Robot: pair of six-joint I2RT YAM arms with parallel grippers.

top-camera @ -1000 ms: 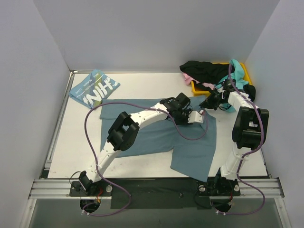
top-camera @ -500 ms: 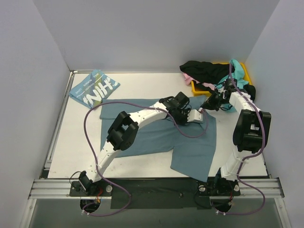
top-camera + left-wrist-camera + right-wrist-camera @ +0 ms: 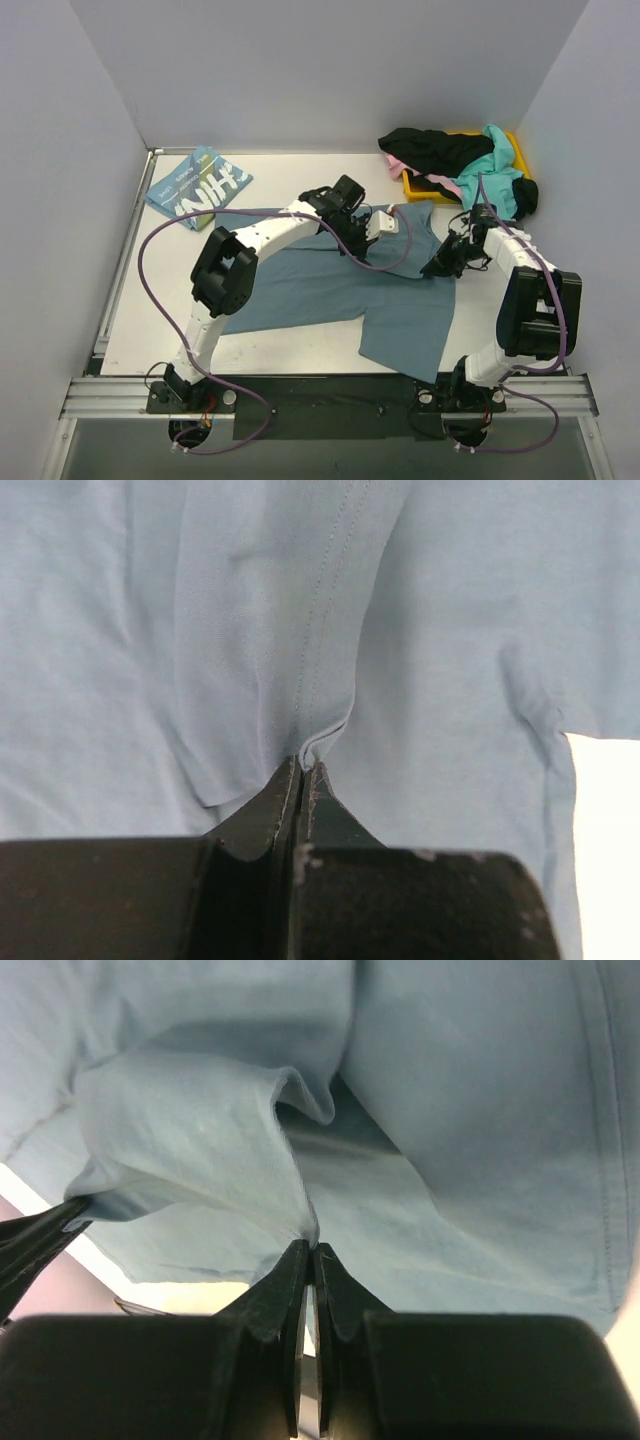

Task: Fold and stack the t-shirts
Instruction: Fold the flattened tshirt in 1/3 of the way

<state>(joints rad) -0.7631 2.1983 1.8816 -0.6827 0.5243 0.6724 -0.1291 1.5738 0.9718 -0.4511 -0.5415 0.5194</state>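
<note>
The slate-teal t-shirt (image 3: pixel 300 290) lies spread over the middle of the table. My left gripper (image 3: pixel 390 224) is shut on a raised seam fold of it (image 3: pixel 320 680) near its far right part. My right gripper (image 3: pixel 436 268) is shut on a bunched edge of the same shirt (image 3: pixel 200 1150) at its right side, lifting it a little. The light-blue t-shirt with white letters (image 3: pixel 200 188) lies folded at the far left. Black (image 3: pixel 430 148), pink (image 3: pixel 440 180) and turquoise (image 3: pixel 495 165) shirts are heaped at the far right.
The heaped shirts lie in and over a yellow bin (image 3: pixel 412 186) at the far right corner. Grey walls close in the table on the left, back and right. A metal rail (image 3: pixel 320 392) runs along the near edge.
My left gripper has moved up and to the left with its pinch of cloth. My right gripper has moved from beside the bin towards the near side, pulling the shirt's right edge along.
</note>
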